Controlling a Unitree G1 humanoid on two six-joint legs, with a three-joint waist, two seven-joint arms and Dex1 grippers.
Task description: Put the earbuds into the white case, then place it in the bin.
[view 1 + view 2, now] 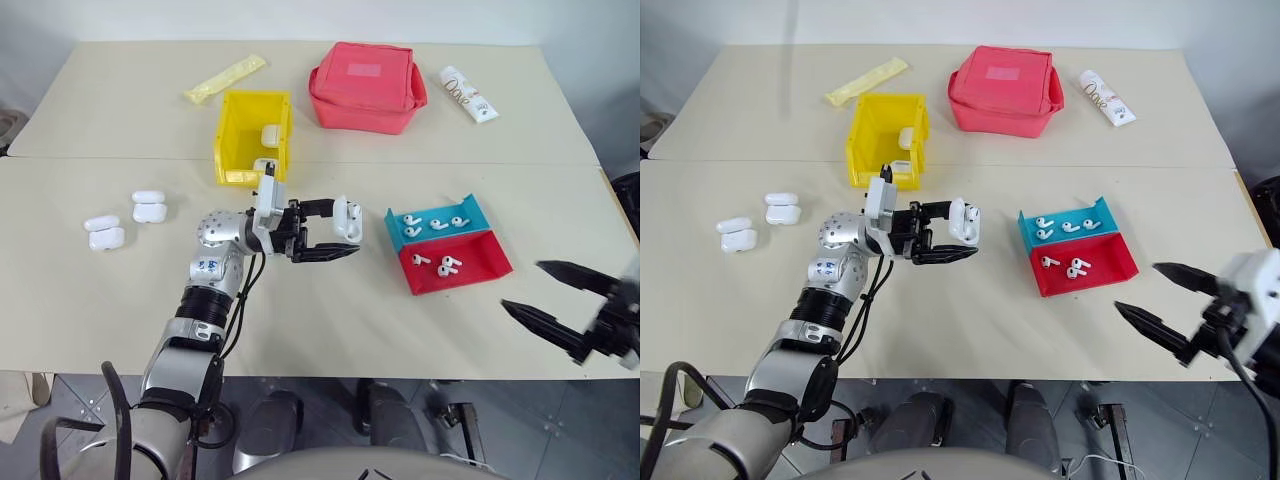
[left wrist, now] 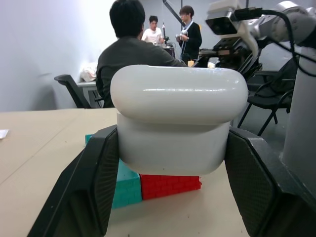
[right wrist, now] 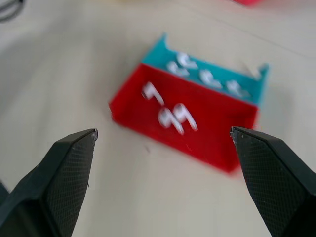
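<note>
the left gripper [image 1: 338, 232] was clamped on a white case [image 1: 347, 217], holding it above the table [image 1: 330, 320], between the yellow bin [image 1: 253, 137] and the blue-and-red tray [image 1: 448, 248]. in the left wrist view the 2 black fingers [image 2: 89, 182] pressed the case's lower half from either side, and its lid looked shut, sitting as a wider cap on top. the right gripper [image 1: 552, 295] stood wide and empty over the table's right part, its fingers spread, nothing between them.

loose earbuds [image 1: 432, 224] lay in the tray, about 4 in the blue half and 3 in the red. the bin already held at least 1 case [image 1: 270, 132], and 2 more cases [image 1: 148, 205] sat well to the left of the arm.

judged from its look, the case was light, hard and glossy, so it would slip if pinched on the rounded corners; the flat sides of the lower body were the place to hold, leaving the lid free to swing. the earbuds were tiny and slick, best taken by the stem, and likely to skid against the tray wall.
</note>
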